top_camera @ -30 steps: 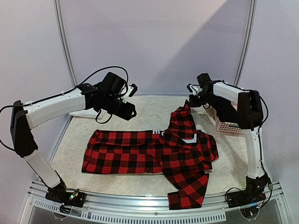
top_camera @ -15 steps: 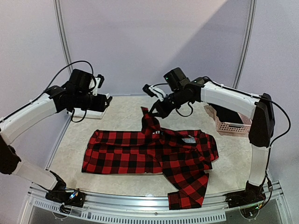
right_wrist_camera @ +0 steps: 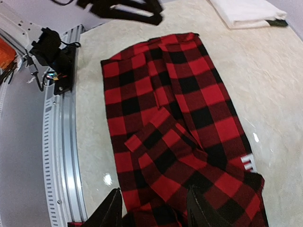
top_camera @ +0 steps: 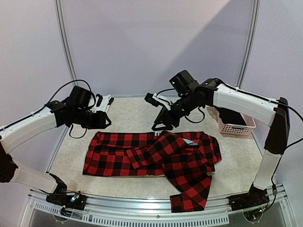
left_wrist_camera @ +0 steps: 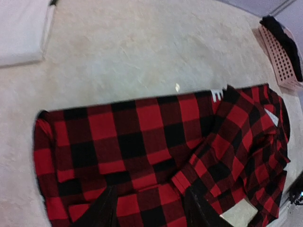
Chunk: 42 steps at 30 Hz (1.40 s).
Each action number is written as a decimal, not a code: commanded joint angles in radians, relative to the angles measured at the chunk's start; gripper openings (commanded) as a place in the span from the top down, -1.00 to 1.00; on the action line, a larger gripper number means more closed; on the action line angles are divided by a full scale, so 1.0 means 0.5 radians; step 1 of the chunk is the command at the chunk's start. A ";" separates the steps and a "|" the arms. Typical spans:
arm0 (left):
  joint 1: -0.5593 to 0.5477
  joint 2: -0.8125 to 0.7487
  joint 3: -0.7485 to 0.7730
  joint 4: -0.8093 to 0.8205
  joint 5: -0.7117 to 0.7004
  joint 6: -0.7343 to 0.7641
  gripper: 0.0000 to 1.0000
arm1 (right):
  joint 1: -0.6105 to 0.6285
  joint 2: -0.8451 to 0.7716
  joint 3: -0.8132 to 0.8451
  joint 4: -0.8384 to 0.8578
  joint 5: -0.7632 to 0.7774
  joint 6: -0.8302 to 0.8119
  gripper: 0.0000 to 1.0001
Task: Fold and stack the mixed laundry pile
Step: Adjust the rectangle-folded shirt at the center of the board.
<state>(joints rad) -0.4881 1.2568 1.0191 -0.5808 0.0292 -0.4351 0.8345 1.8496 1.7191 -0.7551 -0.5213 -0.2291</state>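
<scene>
Shirt (top_camera: 118, 153) flat, long axis left-right, label (top_camera: 191, 142) rightward

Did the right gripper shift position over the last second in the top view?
Yes. The right gripper moved left, away from the pink basket, and now hangs over the checked shirt.

One shirt (top_camera: 123, 153) — one cloth (left_wrist_camera: 21, 30), perhaps

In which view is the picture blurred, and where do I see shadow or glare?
Top external: sharp; a diagonal shadow darkens the right of the back wall. Left wrist: softly blurred overall, the checked shirt has smeared edges, the fingers are dark. Right wrist: the shirt is crisp; small glare spots on the table.
</scene>
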 commanded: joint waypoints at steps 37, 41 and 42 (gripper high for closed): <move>-0.649 0.391 -0.350 0.628 0.245 -1.073 1.00 | -0.797 -0.128 -0.953 0.285 0.533 -0.188 -0.02; -0.506 0.227 -0.110 0.228 0.150 -0.791 1.00 | -0.799 -0.015 -0.926 0.228 0.566 -0.225 -0.03; -0.464 0.194 -0.077 0.160 0.132 -0.711 1.00 | -0.800 0.015 -0.918 0.218 0.563 -0.240 -0.04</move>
<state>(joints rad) -0.7956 1.4315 0.8890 -0.2680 0.1577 -0.9710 0.4377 1.7966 1.2503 -0.6075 -0.2840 -0.3206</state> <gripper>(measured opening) 0.020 0.517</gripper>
